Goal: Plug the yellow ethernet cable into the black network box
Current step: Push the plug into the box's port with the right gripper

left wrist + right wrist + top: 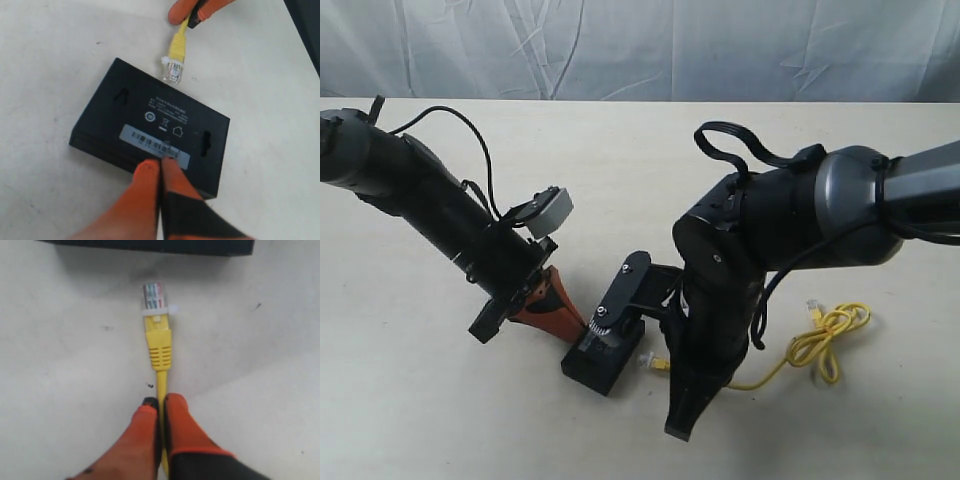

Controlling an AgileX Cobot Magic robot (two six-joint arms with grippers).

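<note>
**Plug lined up on the box, a short gap to close**

On the left, our left claw (161, 172) has its fingers pressed together, nothing between them; the tips rest on the top of the box (150, 110) at its near edge, just by the white label (155, 145); we judge it is pinning the box to the table (620, 150) rather than gripping it.

The box lies flat straight ahead of that claw, its long axis across the claw's line; the far long edge is the one that faces the plug.

Further right, the plug (154, 297) is the clear end of the cable (159, 350); it sticks out straight ahead of our right claw (161, 410), which pinches the yellow cord just behind the ribbed boot; the plug's long axis runs along the fingers' line and its tip points at the side of the box (150, 245); the right wrist view shows a short strip of bare table between tip and box.

The right claw is the nearer one to the plug, and we judge the coming move to be a straight push forward along that axis; no view shows a port, so we cannot tell whether the tip faces one.

The slack trails back past the right arm to a loose knot (825, 335) on the table.
</note>
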